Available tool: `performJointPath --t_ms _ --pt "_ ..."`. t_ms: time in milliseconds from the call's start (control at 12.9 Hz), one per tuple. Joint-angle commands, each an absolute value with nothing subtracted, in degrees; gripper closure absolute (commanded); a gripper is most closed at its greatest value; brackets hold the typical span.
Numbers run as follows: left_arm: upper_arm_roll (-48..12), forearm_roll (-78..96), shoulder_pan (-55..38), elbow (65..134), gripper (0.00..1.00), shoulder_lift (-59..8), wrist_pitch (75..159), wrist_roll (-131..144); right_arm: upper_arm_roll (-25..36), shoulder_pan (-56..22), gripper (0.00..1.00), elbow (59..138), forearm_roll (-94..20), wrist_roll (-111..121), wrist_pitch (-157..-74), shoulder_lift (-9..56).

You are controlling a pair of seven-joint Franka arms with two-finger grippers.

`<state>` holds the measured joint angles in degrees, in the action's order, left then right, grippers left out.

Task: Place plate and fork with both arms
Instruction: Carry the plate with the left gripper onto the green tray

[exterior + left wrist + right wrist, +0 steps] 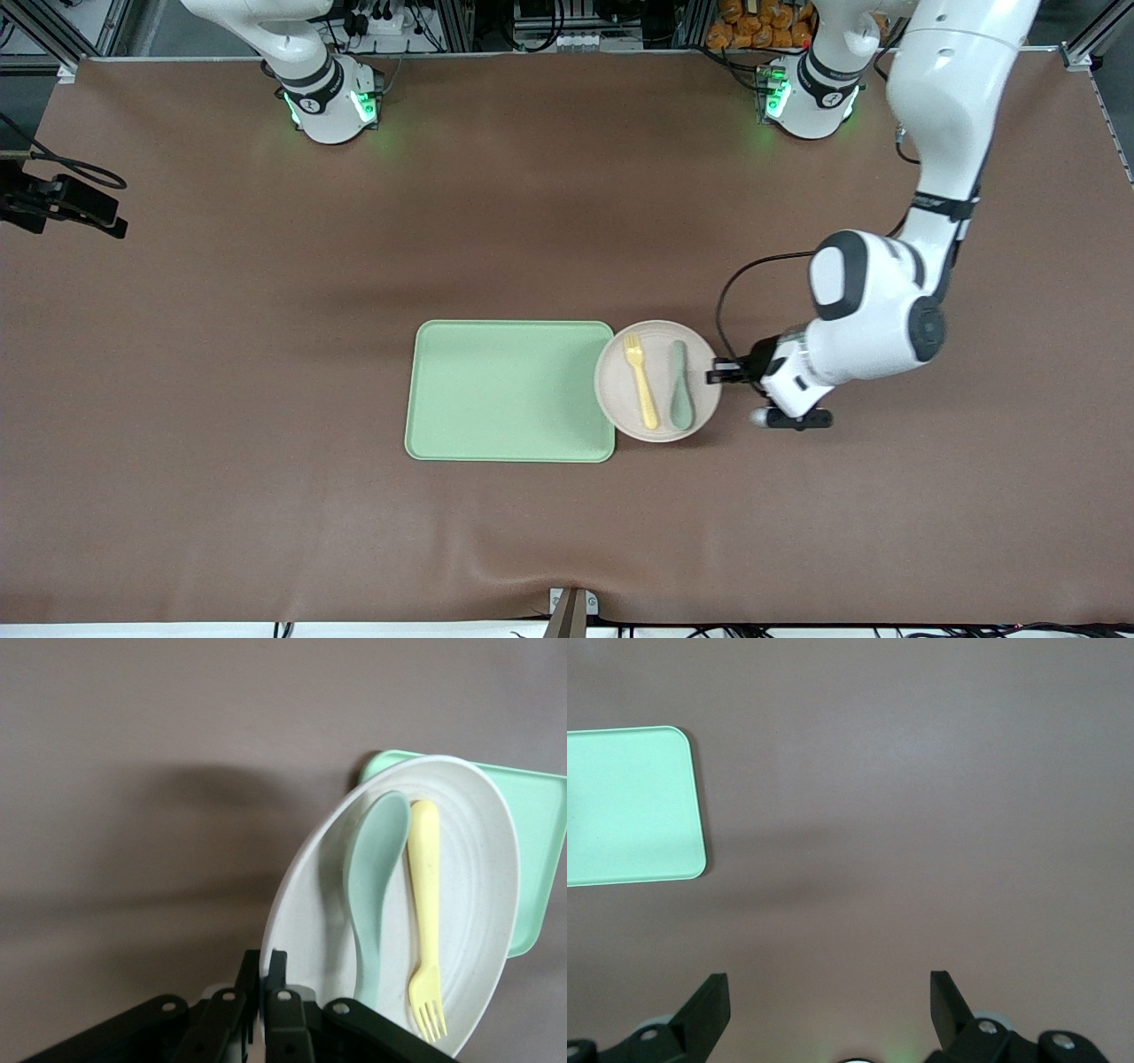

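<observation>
The right gripper (830, 1005) hangs high over bare brown table (221, 372), jaws spread wide and empty; this arm waits, out of the front view apart from its base and, at the left edge, its gripper. Below it and off to one side lies a corner of the green tray (629, 806), well apart from the fingers.

On the table, the green tray (509, 390) sits in the middle. The plate (620, 399) is held in the air at the tray's end toward the left arm, its edge only seeming to overlap the tray's rim. On the plate rest the fork (640, 379) and, just beside it, a grey-green spoon (680, 385), the spoon being the one closer to the left gripper.

The left gripper (716, 375) is up off the table at the plate's rim, on the side away from the tray. Its jaws are pinched together on the rim of the plate (390, 904); in the left wrist view the fingertips (263, 979) meet right at the plate's edge, with the spoon (372, 904) and fork (425, 912) lying just ahead of them.

The risks, as I judge them: the hold is thin (only the lip is caught), so the plate could slip free or swing down while carried. Any tilt would send fork and spoon sliding off. The tray edge could also snag the plate on its way down or get dragged along.
</observation>
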<state>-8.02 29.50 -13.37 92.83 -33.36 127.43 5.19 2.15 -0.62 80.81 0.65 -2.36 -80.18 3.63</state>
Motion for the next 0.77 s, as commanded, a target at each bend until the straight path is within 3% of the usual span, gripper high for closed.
performJointPath --t_ms 0,695 --pt "-6.95 29.71 -18.0 83.96 1.0 -40.32 126.82 10.62 1.23 0.62 0.0 80.51 0.88 -2.81 -79.72 3.69" --pt "-4.31 30.15 -30.4 81.56 1.0 -50.09 145.53 15.91 1.23 0.62 0.0 80.51 0.88 -2.81 -79.72 3.69"
